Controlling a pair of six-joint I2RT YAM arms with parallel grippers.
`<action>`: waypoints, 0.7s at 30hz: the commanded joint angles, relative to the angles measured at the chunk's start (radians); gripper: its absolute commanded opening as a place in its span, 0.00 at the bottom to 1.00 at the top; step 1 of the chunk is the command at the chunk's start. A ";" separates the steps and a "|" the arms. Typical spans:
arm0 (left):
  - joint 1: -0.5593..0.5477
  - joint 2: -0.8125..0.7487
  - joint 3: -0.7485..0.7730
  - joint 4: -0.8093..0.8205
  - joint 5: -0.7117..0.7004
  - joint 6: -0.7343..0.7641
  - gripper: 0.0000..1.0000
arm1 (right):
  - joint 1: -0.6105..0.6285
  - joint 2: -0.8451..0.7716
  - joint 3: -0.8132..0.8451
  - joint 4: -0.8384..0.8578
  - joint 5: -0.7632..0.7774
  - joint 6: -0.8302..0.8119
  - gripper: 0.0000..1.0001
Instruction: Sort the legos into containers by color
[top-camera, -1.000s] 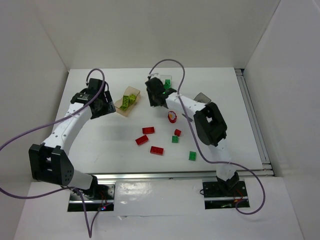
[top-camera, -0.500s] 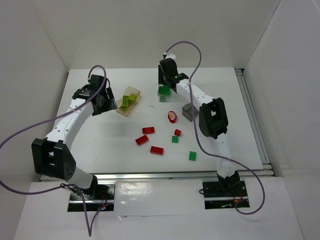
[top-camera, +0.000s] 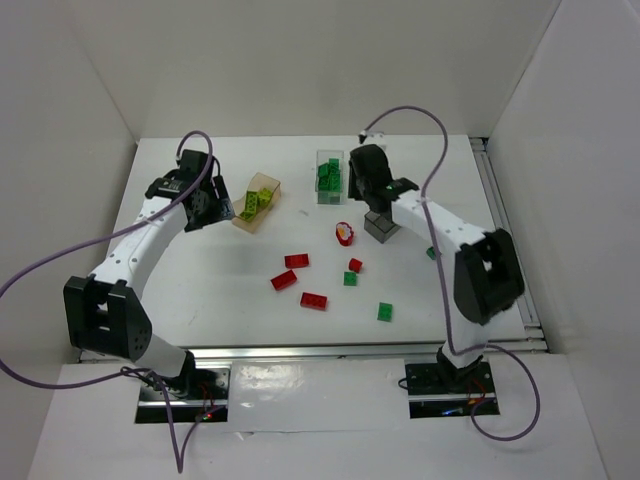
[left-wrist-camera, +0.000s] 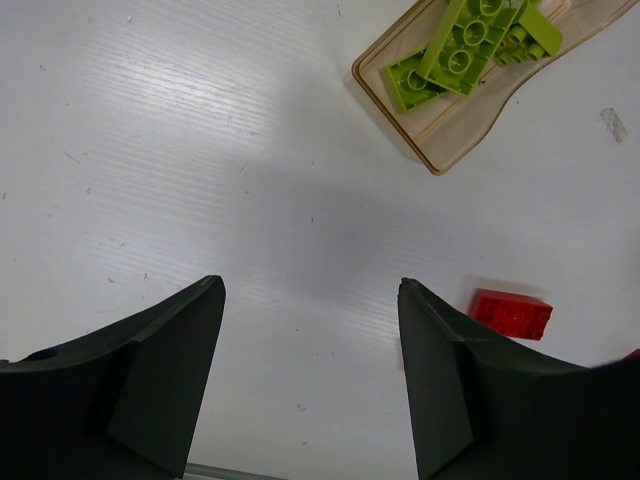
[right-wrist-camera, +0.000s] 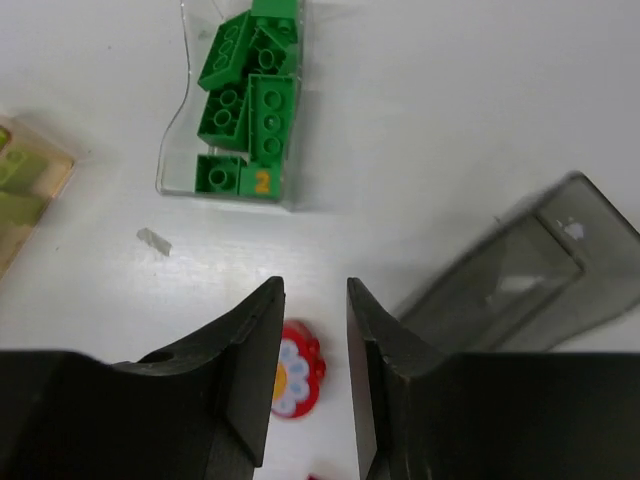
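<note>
My left gripper (top-camera: 208, 205) is open and empty above bare table, just left of the orange-tan container (top-camera: 268, 183), which holds yellow-green legos (top-camera: 251, 203). In the left wrist view the gripper (left-wrist-camera: 310, 290) has its jaws wide apart, with the tan container (left-wrist-camera: 440, 150) at the top right and a red lego (left-wrist-camera: 512, 312) beside the right finger. My right gripper (top-camera: 368, 203) hangs between the clear container (top-camera: 330, 156) of green legos (top-camera: 329, 179) and the smoky grey container (top-camera: 380, 230). In the right wrist view the gripper (right-wrist-camera: 315, 285) has its jaws narrowly apart and empty.
A round red flower piece (top-camera: 344, 233) lies near the grey container and also shows in the right wrist view (right-wrist-camera: 298, 370). Loose red legos (top-camera: 296, 261) (top-camera: 284, 280) (top-camera: 314, 300) (top-camera: 355, 265) and green legos (top-camera: 350, 278) (top-camera: 385, 312) lie mid-table. White walls enclose the table.
My right arm swung right from over the clear container and now hangs between it and the grey container. My left gripper shifted slightly.
</note>
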 joint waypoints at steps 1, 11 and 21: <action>0.005 -0.034 -0.002 0.006 0.017 0.024 0.80 | 0.009 -0.183 -0.199 0.033 0.024 0.073 0.38; -0.032 -0.034 -0.002 0.015 0.035 0.024 0.80 | 0.125 -0.412 -0.583 -0.237 -0.031 0.439 0.77; -0.070 -0.025 -0.012 0.015 0.035 0.015 0.80 | 0.267 -0.519 -0.723 -0.406 0.056 0.696 0.82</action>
